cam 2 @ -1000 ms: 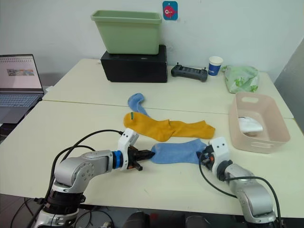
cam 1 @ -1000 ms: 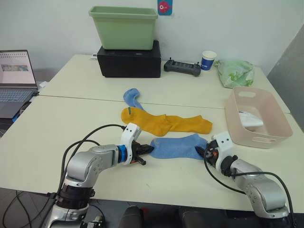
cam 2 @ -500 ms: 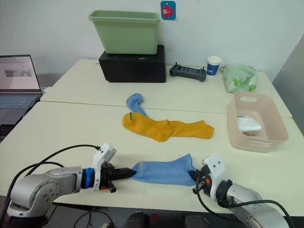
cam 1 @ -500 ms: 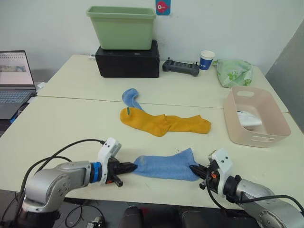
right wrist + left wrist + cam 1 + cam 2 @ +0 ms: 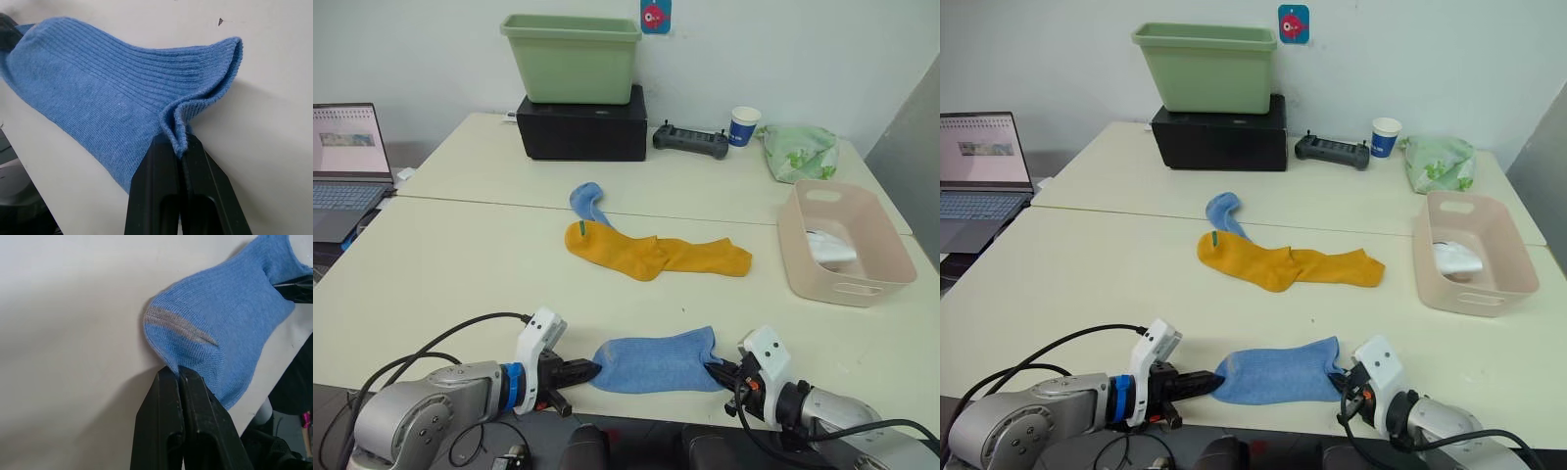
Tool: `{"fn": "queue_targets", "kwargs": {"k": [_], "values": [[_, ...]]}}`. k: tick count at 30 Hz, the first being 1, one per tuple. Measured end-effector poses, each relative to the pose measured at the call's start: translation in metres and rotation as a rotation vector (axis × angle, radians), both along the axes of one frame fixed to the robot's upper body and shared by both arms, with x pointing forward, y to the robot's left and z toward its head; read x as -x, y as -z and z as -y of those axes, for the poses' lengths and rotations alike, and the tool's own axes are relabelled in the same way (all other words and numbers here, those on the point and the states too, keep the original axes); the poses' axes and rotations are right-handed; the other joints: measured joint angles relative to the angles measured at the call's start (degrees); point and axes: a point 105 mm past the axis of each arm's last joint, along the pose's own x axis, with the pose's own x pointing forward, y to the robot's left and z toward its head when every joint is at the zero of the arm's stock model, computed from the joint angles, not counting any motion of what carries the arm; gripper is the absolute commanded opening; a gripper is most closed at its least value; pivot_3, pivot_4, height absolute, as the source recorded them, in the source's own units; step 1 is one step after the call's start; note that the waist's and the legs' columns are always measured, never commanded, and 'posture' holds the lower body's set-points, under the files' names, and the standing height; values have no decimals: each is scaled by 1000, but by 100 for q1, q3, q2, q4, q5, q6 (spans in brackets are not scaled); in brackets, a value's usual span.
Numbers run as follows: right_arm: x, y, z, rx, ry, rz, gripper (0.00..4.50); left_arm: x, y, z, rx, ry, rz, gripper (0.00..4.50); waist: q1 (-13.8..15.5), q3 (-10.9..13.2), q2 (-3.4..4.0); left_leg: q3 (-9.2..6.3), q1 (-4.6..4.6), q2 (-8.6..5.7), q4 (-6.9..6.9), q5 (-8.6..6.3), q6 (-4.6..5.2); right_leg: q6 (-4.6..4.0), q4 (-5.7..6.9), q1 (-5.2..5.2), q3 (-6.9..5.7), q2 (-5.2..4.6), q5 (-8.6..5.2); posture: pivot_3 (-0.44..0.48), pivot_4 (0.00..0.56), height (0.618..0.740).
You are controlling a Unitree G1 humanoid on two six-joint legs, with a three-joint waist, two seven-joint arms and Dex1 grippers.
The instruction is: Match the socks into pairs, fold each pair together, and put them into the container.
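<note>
Two blue socks – two yellow (joined)

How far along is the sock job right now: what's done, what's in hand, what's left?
Done: something white already lies in the pink basket. In hand: the left gripper and the right gripper each pinch one end of a light blue sock at the table's near edge. Left: the second blue sock and the mustard-yellow socks lie mid-table, unfolded.

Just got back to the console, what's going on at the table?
Both grippers hold one light blue ribbed sock flat near the table's front edge: the left gripper pinches its toe end, the right gripper its cuff. Two mustard-yellow socks and another blue sock lie farther back. The pale pink plastic basket holds something white.
</note>
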Motion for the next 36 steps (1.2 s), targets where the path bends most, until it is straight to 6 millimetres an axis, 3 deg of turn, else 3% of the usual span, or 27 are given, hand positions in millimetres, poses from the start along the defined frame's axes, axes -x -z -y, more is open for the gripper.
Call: {"fn": "queue_targets", "kwargs": {"k": [3, 6, 14, 17, 21, 26, 29, 32, 36], "values": [[0, 0, 0, -1, 3, -1, 25, -1, -1, -1, -12, 9, 14, 0, -1, -1, -1, 3, -1, 0, 0, 0, 0, 0, -1, -1, -1, 0, 0, 0, 150, 719], [-1, 0, 1, -7, 19, -3, 717, -1, -1, -1, -11, 7, 22, 194, -1, -1, -1, 2, -1, 1, -1, 0, 0, 0, -2, -2, 0, 0, 0, 0, 150, 719], [-4, -3, 7, -25, 37, -4, 3481, 6, -4, 2, 5, 41, 60, 2371, -2, -3, -3, 1, 0, 3, -1, -1, -1, -2, -2, -3, 11, -2, 0, 0, 150, 719], [-8, -5, 18, -12, 44, 7, 4500, 2, -8, -5, -17, 26, 98, 3311, -2, -3, -3, -2, 1, 4, 0, -1, -1, -2, -3, -3, 16, -4, 0, 0, 150, 719], [-16, -8, 33, 12, 54, 25, 4500, -8, -15, -28, -83, -20, 157, 4483, -2, -1, 0, 0, 0, 3, -1, -1, -1, -2, -3, -11, 15, -6, 0, 0, 150, 719], [-24, -16, 39, 17, 11, 64, 4500, -18, -19, -50, -145, -46, 218, 4483, -1, 2, -1, 19, -18, 0, -24, -1, -1, -3, -3, -45, 14, -2, 0, 0, 150, 719], [-35, -34, 38, 37, -53, 148, 4500, -30, -27, -68, -172, -82, 279, 4483, -7, 5, -5, 36, -17, 1, -40, 0, 0, -4, -3, -53, 14, 3, 0, 0, 150, 719], [-50, -43, 35, 56, -81, 218, 4500, -40, -37, -69, -174, -74, 359, 4483, -4, 3, -12, 35, -15, 0, -66, 1, 0, 3, -14, -54, 9, 3, 3, 0, 150, 719], [-61, -28, 33, 92, -98, 215, 4500, -47, -39, -57, -134, -61, 410, 4483, 5, 1, -14, 38, -31, 0, -83, 1, 0, 18, -27, -41, 9, 5, 13, 0, 150, 719]]}}
